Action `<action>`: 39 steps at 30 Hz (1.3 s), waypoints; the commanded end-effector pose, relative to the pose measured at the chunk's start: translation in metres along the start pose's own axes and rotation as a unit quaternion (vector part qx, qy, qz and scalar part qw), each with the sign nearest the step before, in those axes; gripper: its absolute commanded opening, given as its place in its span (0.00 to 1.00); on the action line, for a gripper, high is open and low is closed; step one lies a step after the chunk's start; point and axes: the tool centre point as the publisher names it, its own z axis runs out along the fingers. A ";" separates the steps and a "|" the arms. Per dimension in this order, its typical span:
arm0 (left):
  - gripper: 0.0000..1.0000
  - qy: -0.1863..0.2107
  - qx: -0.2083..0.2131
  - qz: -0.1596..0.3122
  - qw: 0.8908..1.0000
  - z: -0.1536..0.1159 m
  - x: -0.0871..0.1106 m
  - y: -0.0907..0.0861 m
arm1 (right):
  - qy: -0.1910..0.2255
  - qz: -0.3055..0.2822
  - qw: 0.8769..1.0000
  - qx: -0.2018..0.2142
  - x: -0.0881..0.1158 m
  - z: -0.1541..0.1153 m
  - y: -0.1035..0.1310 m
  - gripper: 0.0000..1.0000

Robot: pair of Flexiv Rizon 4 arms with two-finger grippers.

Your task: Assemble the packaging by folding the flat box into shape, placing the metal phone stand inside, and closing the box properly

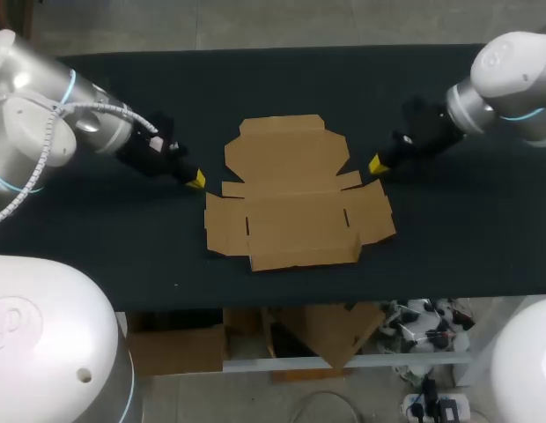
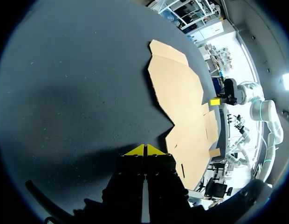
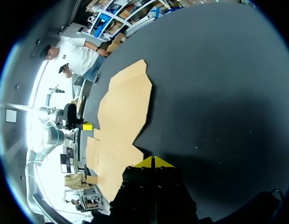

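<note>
Pincers both closed tight, empty: head view, left pincer [image 1: 195,180] and right pincer [image 1: 376,164] flank the flat unfolded box [image 1: 295,189] on the table [image 1: 282,79]; left wrist, tips [image 2: 137,150] beside its edge; right wrist, same; stand unseen, all steps left.

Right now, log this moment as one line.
box: flat, unfolded | left pincer: shut, empty, beside box | right pincer: shut, empty, beside box | stand: not seen

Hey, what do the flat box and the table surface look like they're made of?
Flat box: likely thin brown cardboard, matte, with die-cut flaps, slots and crease lines. Table surface: seemingly a dark matte mat or cloth, no glare; which one is unclear.
</note>
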 end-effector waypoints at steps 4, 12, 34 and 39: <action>0.00 0.008 -0.007 -0.001 1.000 0.005 -0.005 -0.003 | 0.009 0.001 1.000 0.011 -0.005 0.008 0.003 0.00; 0.00 0.016 -0.011 0.001 1.000 0.011 -0.004 -0.003 | 0.015 0.002 1.000 0.020 -0.006 0.017 0.004 0.00; 0.00 0.027 -0.015 -0.001 1.000 0.018 -0.004 -0.002 | 0.028 -0.011 0.999 0.032 0.004 0.030 0.001 0.00; 0.00 0.027 -0.015 -0.001 1.000 0.020 -0.004 -0.001 | 0.030 -0.012 0.999 0.030 0.003 0.031 -0.001 0.00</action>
